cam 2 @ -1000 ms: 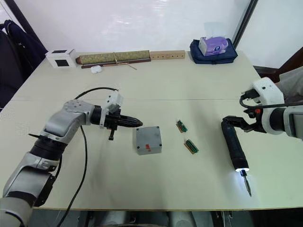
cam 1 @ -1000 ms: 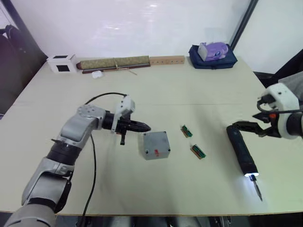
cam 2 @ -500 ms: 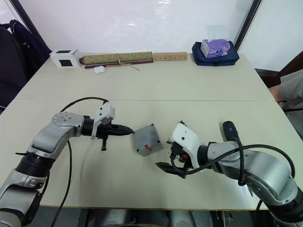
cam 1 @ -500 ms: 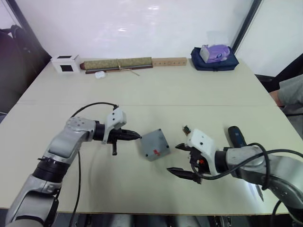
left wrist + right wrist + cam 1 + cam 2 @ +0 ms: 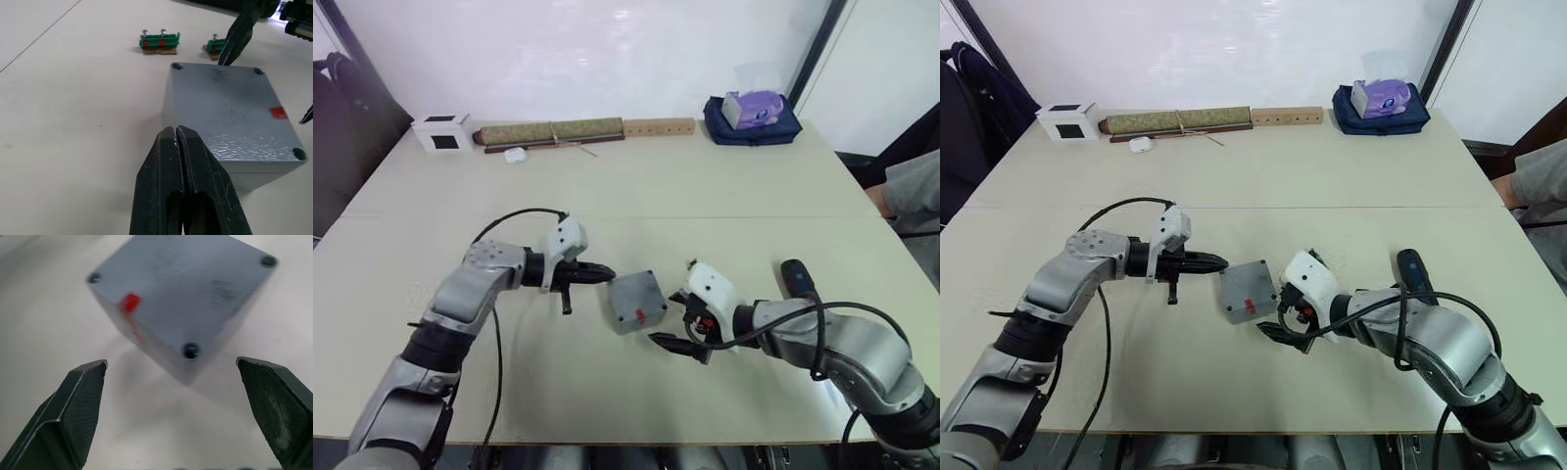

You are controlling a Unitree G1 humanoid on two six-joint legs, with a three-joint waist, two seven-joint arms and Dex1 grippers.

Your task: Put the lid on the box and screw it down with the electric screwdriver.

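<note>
The grey lid [image 5: 635, 299], with a small red mark and corner screw holes, lies on top of the box [image 5: 254, 177] in the middle of the table, turned slightly. My left gripper [image 5: 608, 271] is shut and empty, its tip just left of the box and pointing at it. My right gripper [image 5: 677, 322] is wide open just right of the box, one corner of which faces the gap between its fingers [image 5: 80, 404]. The dark electric screwdriver [image 5: 800, 280] lies on the table further right, partly hidden behind my right arm.
Two green-brown strips [image 5: 159, 41] lie just right of the box. Along the far edge stand a white cube with a black face [image 5: 440, 132], a long roll [image 5: 548, 130], a wooden strip [image 5: 658, 126] and a blue bag with tissues [image 5: 751, 113]. A person's sleeve [image 5: 911, 191] shows at the right.
My right arm left the screwdriver on the table, swung across to the box and now stands open at its right side. The left gripper stays shut and has edged closer to the box.
</note>
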